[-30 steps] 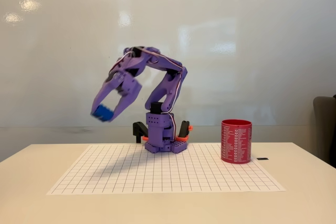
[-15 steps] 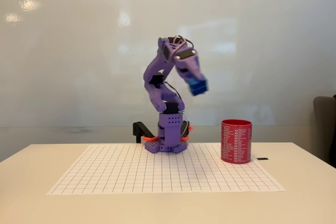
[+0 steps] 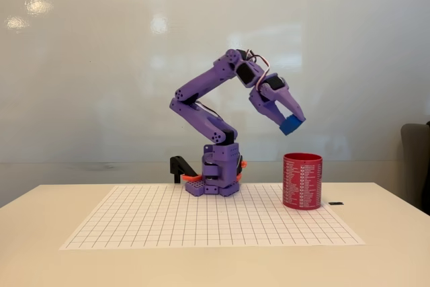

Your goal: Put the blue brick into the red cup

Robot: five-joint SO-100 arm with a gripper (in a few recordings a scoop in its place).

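Gripper (image 3: 290, 123) pinches the blue brick (image 3: 291, 124) in the air, just above and slightly left of the red cup (image 3: 302, 181), whose open mouth faces up.

Wall: a glossy white board-like surface (image 3: 101, 65) spans the whole backdrop; a faint horizontal seam runs low across it.
Light: several soft bright reflections sit on the wall at upper left, with fainter patches near the middle; illumination is even, with weak shadows.
Table: a pale cream tabletop (image 3: 40, 260) fills the lower part, its far edge meeting the wall.
Table covering: a white sheet with a printed grid of squares (image 3: 148, 223) lies flat on the table, centred.
Furniture: part of a dark chair (image 3: 416, 159) shows at the right edge, behind the table.
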